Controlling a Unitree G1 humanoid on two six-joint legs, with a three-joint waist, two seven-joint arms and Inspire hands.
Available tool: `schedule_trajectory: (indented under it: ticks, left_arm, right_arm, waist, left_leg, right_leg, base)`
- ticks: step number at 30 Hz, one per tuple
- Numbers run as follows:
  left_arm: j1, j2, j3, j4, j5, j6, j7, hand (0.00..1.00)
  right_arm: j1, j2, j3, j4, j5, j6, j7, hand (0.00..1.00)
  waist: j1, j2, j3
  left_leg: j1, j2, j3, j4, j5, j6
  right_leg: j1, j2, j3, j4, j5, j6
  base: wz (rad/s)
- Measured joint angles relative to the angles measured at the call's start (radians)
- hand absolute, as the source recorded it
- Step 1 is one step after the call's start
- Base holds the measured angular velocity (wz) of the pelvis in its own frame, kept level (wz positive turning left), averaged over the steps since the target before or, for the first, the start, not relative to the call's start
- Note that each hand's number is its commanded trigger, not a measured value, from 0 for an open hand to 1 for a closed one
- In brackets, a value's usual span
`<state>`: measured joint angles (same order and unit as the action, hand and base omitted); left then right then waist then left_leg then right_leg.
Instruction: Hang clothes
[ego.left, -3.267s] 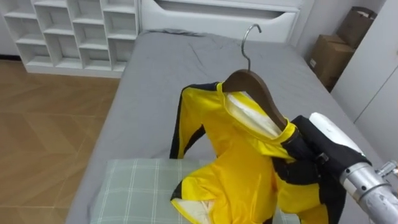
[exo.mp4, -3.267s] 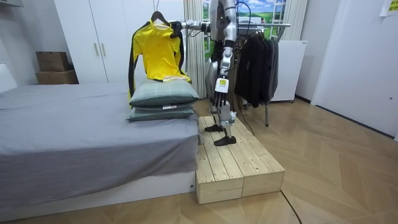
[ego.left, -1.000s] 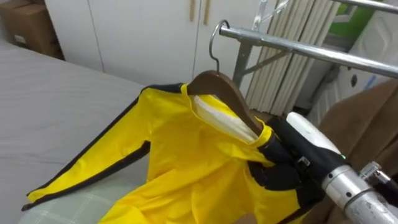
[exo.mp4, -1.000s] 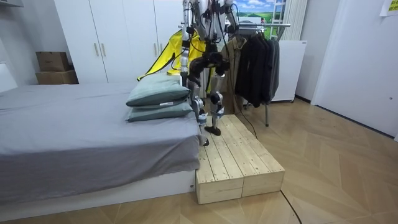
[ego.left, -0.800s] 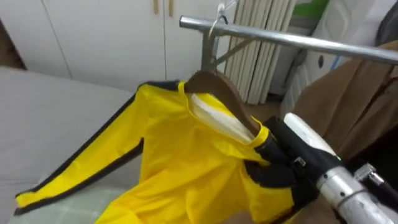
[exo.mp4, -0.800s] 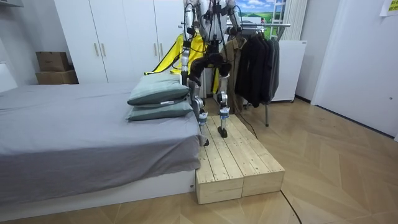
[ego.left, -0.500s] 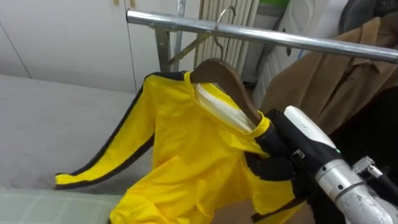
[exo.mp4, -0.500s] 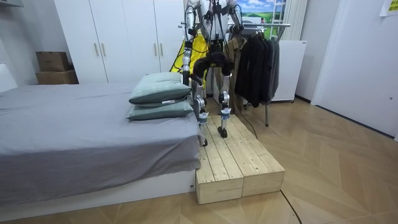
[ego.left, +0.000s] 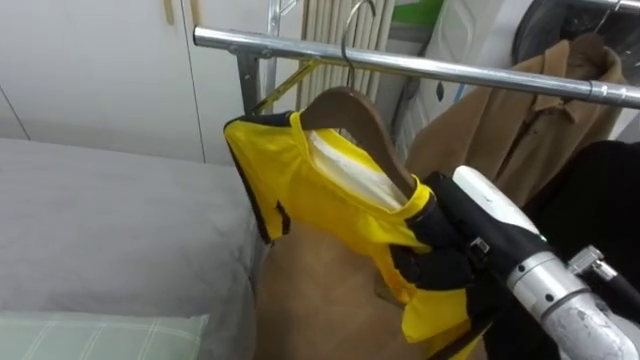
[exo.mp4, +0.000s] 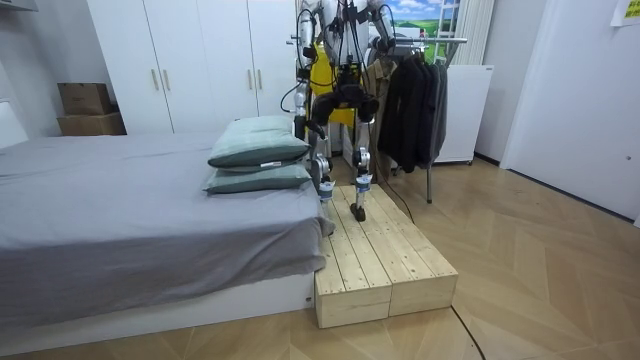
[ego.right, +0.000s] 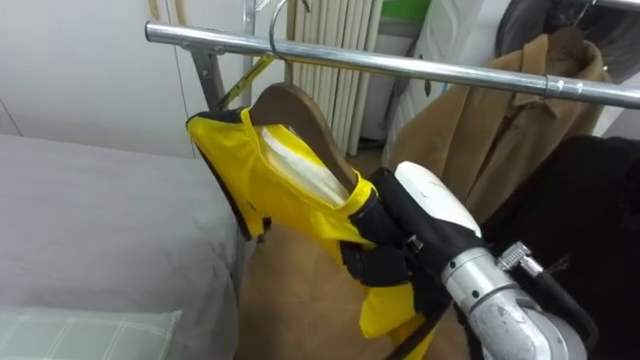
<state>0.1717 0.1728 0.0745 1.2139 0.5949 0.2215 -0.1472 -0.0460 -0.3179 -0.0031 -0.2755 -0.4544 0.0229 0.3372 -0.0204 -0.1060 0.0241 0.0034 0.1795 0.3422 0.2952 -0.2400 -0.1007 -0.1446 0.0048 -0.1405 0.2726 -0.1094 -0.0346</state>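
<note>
At the clothes rail (ego.left: 450, 67), right hand (ego.left: 455, 250), fingers (ego.left: 425, 270) clenched round yellow jacket (ego.left: 320, 200) and wooden hanger (ego.left: 350, 107)

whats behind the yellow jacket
A tan coat hangs on the metal rail behind the yellow jacket, with pale vertical slats further back. The right arm and the hand gripping the jacket's shoulder cover the coat's lower part; wooden floor shows below the jacket.

Bright, even indoor light falls from above. The metal rail (ego.left: 420, 62) carries a pale streak of glare across the upper frame. The yellow jacket (ego.left: 310, 205) is evenly lit, with soft shade in its folds. In the room view, a dim shadow lies under the pillows (exo.mp4: 258, 150), and the wooden floor (exo.mp4: 540, 270) at lower right shows a faint sheen.
</note>
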Motion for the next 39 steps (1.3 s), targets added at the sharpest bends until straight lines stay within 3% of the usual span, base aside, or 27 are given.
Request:
schedule_trajectory:
  ticks: [4,9,14,19,26,31,39]
  left_arm:
    - [-0.006,0.000,-0.010,-0.006,0.008,-0.012,0.002,0.00]
    - [-0.010,0.000,-0.025,-0.006,0.008,-0.061,0.020,0.00]
    - [-0.011,0.000,-0.025,-0.007,0.005,-0.087,0.020,0.00]
    - [-0.011,0.000,-0.020,-0.014,0.005,-0.113,0.017,0.00]
    - [-0.013,0.004,-0.031,-0.039,-0.015,-0.130,0.008,0.00]
    - [-0.023,0.012,-0.039,-0.060,-0.014,-0.141,0.002,0.00]
    - [-0.037,0.025,-0.039,-0.060,-0.015,-0.149,-0.025,0.00]
  right_arm:
    - [0.000,0.000,-0.031,0.007,0.064,0.000,0.000,1.00]
    - [0.001,-0.001,-0.033,0.022,0.114,0.000,0.010,1.00]
    - [-0.001,-0.029,-0.050,0.031,0.236,0.000,0.047,1.00]
    - [-0.028,-0.058,-0.051,0.045,0.323,0.000,0.082,1.00]
    - [-0.121,-0.121,-0.019,0.226,0.417,-0.001,0.103,1.00]
    - [-0.133,-0.121,-0.002,0.325,0.418,-0.001,0.127,1.00]
    - [-0.197,-0.121,0.029,0.419,0.411,-0.001,0.189,1.00]
  waist:
    - [-0.004,-0.002,-0.0015]
    - [0.000,-0.009,-0.0086]
    - [0.006,-0.003,-0.0134]
    - [0.044,0.003,-0.0116]
    - [0.073,-0.010,-0.0100]
    - [0.112,-0.032,-0.0067]
    - [0.136,-0.037,-0.0037]
  left_leg:
    - [0.004,0.000,-0.009,-0.006,0.010,-0.003]
    - [0.009,0.000,-0.024,-0.021,0.015,-0.004]
    - [0.011,-0.001,-0.039,-0.023,0.016,-0.004]
    - [0.026,-0.002,-0.020,-0.035,0.016,-0.004]
    - [0.027,-0.017,-0.053,-0.049,0.019,0.000]
    - [0.026,-0.019,-0.057,-0.056,0.019,0.001]
    - [0.025,-0.022,-0.099,-0.059,0.019,0.001]
  right_leg:
    - [0.014,0.004,-0.002,-0.018,0.009,-0.008]
    - [0.029,0.015,-0.001,-0.047,0.030,-0.015]
    - [0.039,0.015,-0.010,-0.056,0.036,-0.015]
    - [0.040,0.017,-0.005,-0.054,0.036,-0.015]
    - [0.044,0.009,-0.015,-0.056,0.030,-0.008]
    - [0.045,0.007,-0.024,-0.063,0.030,-0.007]
    - [0.060,0.004,-0.053,-0.073,0.024,-0.005]
  base:
    - [0.07]
    - [-0.03]
    - [0.04]
    - [-0.08]
    - [0.07]
    - [0.01]
    - [0.08]
